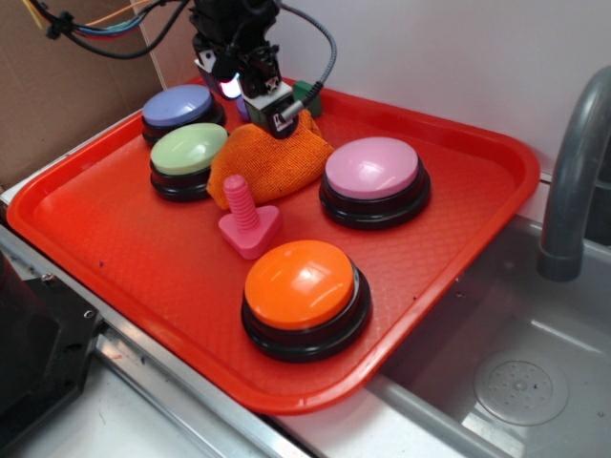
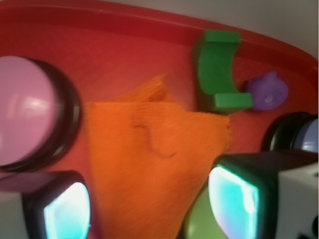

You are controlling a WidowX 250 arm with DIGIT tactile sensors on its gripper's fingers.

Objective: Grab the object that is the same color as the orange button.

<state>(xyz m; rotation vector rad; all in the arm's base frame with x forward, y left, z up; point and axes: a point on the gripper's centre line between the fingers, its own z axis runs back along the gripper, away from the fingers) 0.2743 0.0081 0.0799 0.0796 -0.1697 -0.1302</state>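
Note:
The object, a lumpy orange knitted cloth (image 1: 272, 162) (image 2: 149, 149), lies in the middle of the red tray (image 1: 124, 248), between the green and pink buttons. My gripper (image 1: 277, 110) (image 2: 149, 206) hangs right over its far top edge, open, with one fingertip on each side of the cloth and a little room left at both. The glossy orange button (image 1: 304, 283) with its black base sits apart at the tray's near edge; the wrist view does not show it.
A pink button (image 1: 372, 170) stands right of the cloth, a green button (image 1: 189, 151) and a purple button (image 1: 179, 105) left of it. A pink plastic bolt (image 1: 246, 215) stands just in front. A green block (image 2: 217, 69) and a small purple piece (image 2: 268, 90) lie behind. A sink (image 1: 516, 382) and faucet (image 1: 573, 172) are at the right.

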